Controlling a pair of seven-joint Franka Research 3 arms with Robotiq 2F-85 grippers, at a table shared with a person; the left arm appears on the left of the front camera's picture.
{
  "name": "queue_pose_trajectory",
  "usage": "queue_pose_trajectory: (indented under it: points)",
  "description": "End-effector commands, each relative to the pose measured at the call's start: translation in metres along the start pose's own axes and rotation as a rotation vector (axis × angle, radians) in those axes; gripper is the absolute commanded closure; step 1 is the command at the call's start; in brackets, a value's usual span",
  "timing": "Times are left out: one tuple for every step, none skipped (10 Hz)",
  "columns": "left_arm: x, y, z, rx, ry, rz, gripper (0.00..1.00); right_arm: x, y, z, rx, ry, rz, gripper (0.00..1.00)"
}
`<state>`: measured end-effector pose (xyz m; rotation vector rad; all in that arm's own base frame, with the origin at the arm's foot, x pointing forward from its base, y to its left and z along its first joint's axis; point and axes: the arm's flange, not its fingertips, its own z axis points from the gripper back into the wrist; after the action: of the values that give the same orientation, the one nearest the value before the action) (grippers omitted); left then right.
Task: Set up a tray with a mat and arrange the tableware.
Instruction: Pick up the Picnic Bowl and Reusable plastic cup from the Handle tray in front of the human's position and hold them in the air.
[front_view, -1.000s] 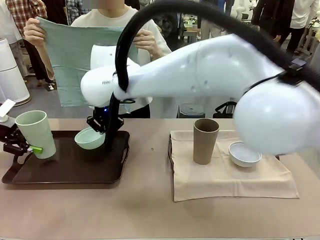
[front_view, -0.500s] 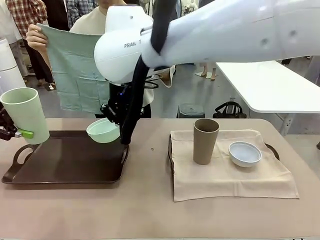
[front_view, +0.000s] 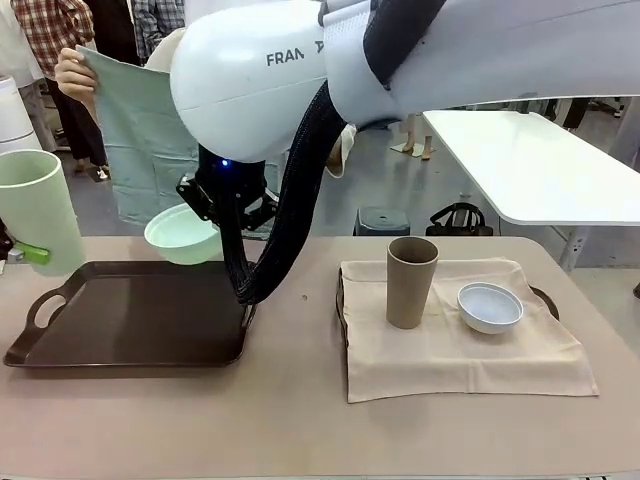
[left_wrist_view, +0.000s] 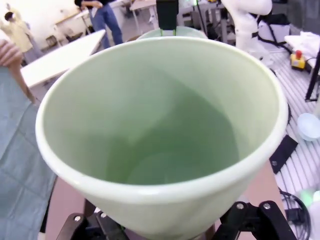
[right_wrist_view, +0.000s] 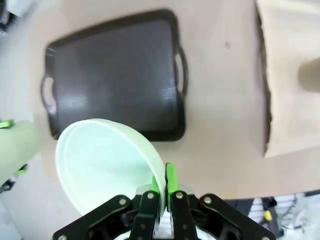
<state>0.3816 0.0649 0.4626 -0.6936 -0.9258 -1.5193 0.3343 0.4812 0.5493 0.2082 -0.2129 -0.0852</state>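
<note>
Both pieces have risen off the tray (front_view: 130, 325). Left gripper (front_view: 28, 254) clasps the matte pale green cup (front_view: 40, 205); right gripper (right_wrist_view: 162, 182) pinches the rim of the mint bowl (right_wrist_view: 102, 165).

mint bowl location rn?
Front view, left of centre: the mint bowl hangs in the air near the dark tray's far edge, pinched at its rim by the right gripper.

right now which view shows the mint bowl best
The right wrist view: the mint bowl shows most of its inside, rim pinched in the right hand. The front view gives its outside, side-on; the left wrist view, a sliver of rim behind the cup.
</note>
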Motion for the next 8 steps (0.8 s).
queue_pose_trajectory:
  points:
    - [0.011,-0.004,0.013,0.025,-0.019,0.035,1.0,-0.001,0.001,-0.005,0.002,-0.055,-0.022,0.98]
    - [0.0,0.0,0.0,0.0,0.0,0.0,1.0,0.003,0.004,-0.005,0.013,-0.051,-0.038,0.98]
    - [0.0,0.0,0.0,0.0,0.0,0.0,1.0,0.013,0.005,-0.013,0.026,-0.031,-0.055,0.98]
    - [0.0,0.0,0.0,0.0,0.0,0.0,1.0,-0.001,0.003,0.004,0.007,-0.029,-0.001,0.98]
    - [0.0,0.0,0.0,0.0,0.0,0.0,1.0,-0.001,0.003,0.004,0.007,-0.029,-0.001,0.98]
    - [0.0,0.0,0.0,0.0,0.0,0.0,1.0,-0.001,0.003,0.004,0.007,-0.029,-0.001,0.98]
    - [0.0,0.0,0.0,0.0,0.0,0.0,1.0,-0.001,0.003,0.004,0.007,-0.029,-0.001,0.98]
    - [0.0,0.0,0.0,0.0,0.0,0.0,1.0,-0.001,0.003,0.004,0.007,-0.029,-0.001,0.98]
